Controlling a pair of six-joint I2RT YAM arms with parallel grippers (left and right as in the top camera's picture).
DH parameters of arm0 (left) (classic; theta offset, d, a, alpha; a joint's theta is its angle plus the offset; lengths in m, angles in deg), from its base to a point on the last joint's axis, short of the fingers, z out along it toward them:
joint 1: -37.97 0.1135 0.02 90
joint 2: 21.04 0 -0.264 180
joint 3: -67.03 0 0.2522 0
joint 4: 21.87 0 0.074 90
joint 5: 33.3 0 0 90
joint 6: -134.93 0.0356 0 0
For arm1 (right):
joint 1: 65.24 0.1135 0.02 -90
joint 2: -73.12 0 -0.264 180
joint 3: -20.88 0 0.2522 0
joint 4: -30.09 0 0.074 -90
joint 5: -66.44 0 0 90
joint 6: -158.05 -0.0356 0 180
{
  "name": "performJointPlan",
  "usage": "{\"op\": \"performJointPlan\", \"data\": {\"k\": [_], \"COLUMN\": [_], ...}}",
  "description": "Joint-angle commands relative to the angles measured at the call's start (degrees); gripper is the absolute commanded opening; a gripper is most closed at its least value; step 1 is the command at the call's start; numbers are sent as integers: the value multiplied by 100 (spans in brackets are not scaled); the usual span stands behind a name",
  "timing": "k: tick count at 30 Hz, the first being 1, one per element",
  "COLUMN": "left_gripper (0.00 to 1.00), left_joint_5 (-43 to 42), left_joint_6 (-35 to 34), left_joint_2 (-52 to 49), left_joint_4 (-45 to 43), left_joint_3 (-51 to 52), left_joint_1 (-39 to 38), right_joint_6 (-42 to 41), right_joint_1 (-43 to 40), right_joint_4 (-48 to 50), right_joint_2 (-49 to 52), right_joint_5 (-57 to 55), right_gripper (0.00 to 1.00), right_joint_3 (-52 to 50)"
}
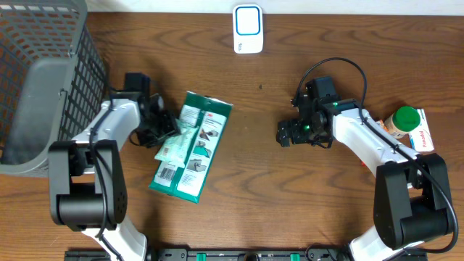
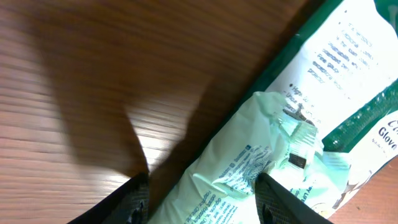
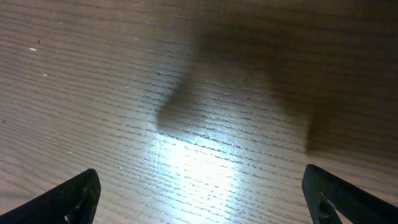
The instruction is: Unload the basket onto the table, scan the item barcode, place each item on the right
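On the worktop (image 1: 290,210): I count two packets, a dark green glove packet (image 1: 203,145) with a pale packet (image 1: 174,141) on it, plus one scanner (image 1: 248,29) and one bottle (image 1: 404,118).
Glove packet axis: far-right to near-left, barcode (image 1: 168,174) face up at the near-left end.
Basket (image 1: 87,58): one, far left; I see only its grey floor.
Left pincer (image 1: 159,130): straddles the pale packet; grip, I cannot tell.
Right pincer (image 1: 285,134): wide open over wood.
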State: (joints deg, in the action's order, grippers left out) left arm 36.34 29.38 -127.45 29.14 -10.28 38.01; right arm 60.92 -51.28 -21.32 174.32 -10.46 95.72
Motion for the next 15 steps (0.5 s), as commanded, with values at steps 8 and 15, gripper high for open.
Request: {"op": "performJointPlan", "data": {"k": [8,15], "left_gripper": [62,74], "left_joint_5": [7,245], "left_joint_6": [-319,-297], "left_joint_2": [457,675], "left_joint_4": [44,229], "left_joint_3": [96,125], "left_joint_1": [-236,-236], "right_joint_6": [59,57], "right_joint_1": [39,39], "right_joint_4": [-2,-7], "right_joint_2": [-59,-59], "right_joint_5": [28,28], "right_gripper": [99,99], "right_joint_3": [94,94]}}
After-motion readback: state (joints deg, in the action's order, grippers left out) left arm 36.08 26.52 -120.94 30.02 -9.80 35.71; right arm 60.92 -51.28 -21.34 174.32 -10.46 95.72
